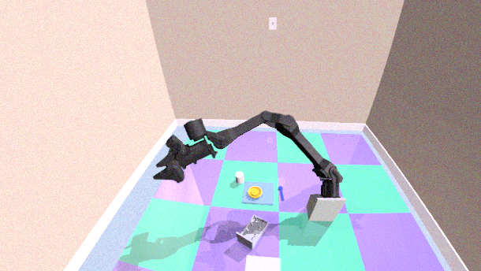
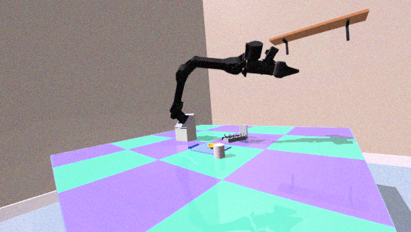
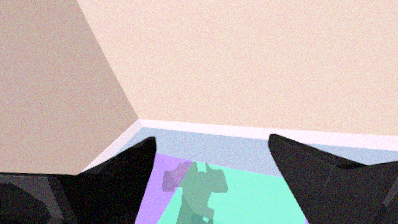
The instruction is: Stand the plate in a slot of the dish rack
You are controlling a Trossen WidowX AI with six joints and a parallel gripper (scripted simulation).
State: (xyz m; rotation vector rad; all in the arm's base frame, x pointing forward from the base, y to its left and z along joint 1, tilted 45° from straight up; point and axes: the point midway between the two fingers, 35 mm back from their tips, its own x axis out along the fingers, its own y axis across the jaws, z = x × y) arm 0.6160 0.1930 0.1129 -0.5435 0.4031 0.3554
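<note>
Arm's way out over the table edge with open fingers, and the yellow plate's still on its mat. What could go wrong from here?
1. The open gripper is high and far from the small yellow plate; the long swing back could clip the white cylindrical cup beside the blue mat.
2. The plate lies flat, so the fingers may slip off its rim.
3. The grey dish rack sits askew, making slot alignment harder.

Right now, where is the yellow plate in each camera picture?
Top: plate just below centre, on the blue mat, between the white cup and the blue spoon.
Exterior: plate at centre, mostly hidden behind the cup.
Wrist: not in it.
Shared landmark: the white cup.
</note>
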